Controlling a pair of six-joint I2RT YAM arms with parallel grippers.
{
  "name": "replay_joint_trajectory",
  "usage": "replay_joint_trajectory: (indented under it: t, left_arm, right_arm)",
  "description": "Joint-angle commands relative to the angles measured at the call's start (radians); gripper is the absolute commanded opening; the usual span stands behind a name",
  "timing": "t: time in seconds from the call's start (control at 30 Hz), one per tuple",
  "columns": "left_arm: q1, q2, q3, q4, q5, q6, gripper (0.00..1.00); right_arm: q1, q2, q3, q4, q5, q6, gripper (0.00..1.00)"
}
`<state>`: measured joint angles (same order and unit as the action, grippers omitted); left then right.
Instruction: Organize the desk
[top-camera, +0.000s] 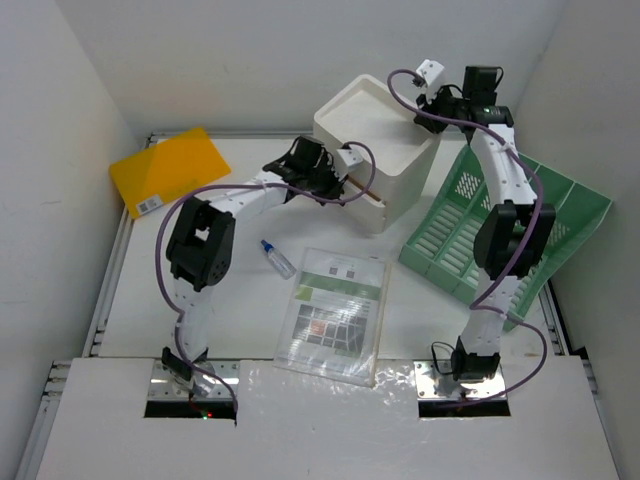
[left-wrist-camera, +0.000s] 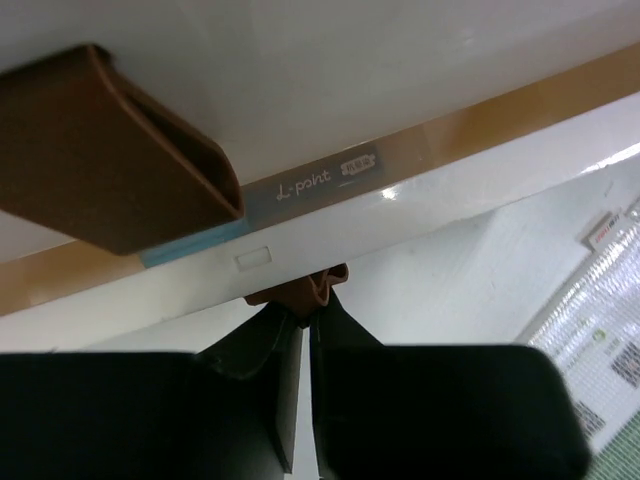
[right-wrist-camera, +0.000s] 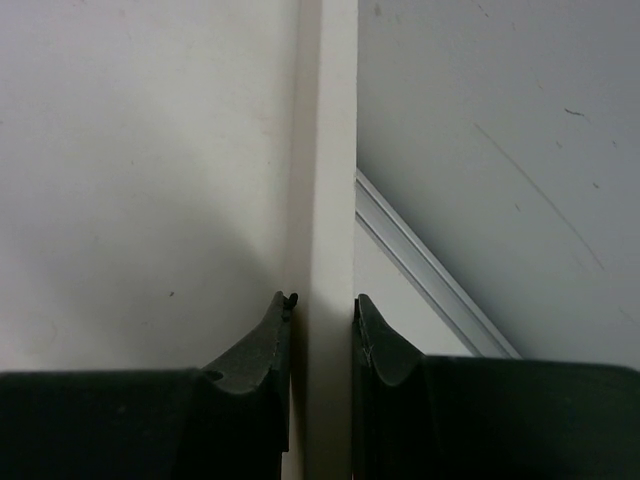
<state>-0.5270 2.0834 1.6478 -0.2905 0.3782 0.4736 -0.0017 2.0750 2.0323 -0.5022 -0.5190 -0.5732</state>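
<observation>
Across the far middle of the desk (top-camera: 245, 300), which filled the top view under both arms, sat a white drawer box (top-camera: 375, 140). On its front the left gripper (left-wrist-camera: 308, 312) was pinched closed on a brown pull tab (left-wrist-camera: 300, 293). The right gripper (right-wrist-camera: 320, 315) clamped narrow around the box's upper wall. A green tray (top-camera: 500, 230) lay just right of the box.

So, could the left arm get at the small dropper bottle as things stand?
Probably, but not right away. The dropper bottle lies uncovered on the desk close beside the left arm, yet the left end effector is shut on a brown drawer tab and must release first.
</observation>
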Motion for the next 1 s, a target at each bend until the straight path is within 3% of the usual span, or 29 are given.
replay_joint_trajectory:
  t: [0.0, 0.07, 0.17, 0.2, 0.3, 0.43, 0.63, 0.8, 0.97]
  left_arm:
    - [-0.053, 0.058, 0.163, 0.148, 0.008, -0.044, 0.07]
    - [-0.054, 0.087, 0.194, 0.148, -0.001, -0.062, 0.14]
    - [-0.053, 0.099, 0.221, 0.113, -0.028, -0.107, 0.40]
    - [-0.051, 0.095, 0.202, 0.110, -0.041, -0.127, 0.53]
    - [-0.051, 0.050, 0.130, 0.149, -0.088, -0.226, 0.65]
    - [-0.053, 0.061, 0.151, 0.186, -0.173, -0.369, 0.65]
    - [-0.054, 0.092, 0.193, 0.267, -0.122, -0.443, 0.64]
    - [-0.054, 0.081, 0.135, 0.387, 0.057, -0.458, 0.71]
    - [-0.048, 0.040, 0.037, 0.459, 0.016, -0.357, 0.74]
  right_arm:
    - [0.060, 0.073, -0.043, -0.179, -0.144, -0.131, 0.00]
    - [0.060, 0.071, -0.041, -0.177, -0.145, -0.131, 0.00]
    - [0.060, 0.065, -0.046, -0.170, -0.145, -0.132, 0.00]
    - [0.060, 0.063, -0.049, -0.162, -0.147, -0.131, 0.00]
    - [0.058, 0.059, -0.053, -0.139, -0.180, -0.117, 0.00]
    - [0.058, 0.053, -0.055, -0.111, -0.225, -0.077, 0.00]
    - [0.058, 0.043, -0.069, -0.102, -0.237, -0.060, 0.00]
    - [0.052, 0.069, -0.044, -0.088, -0.260, -0.030, 0.00]
    - [0.011, 0.099, -0.033, -0.018, -0.328, 0.079, 0.00]
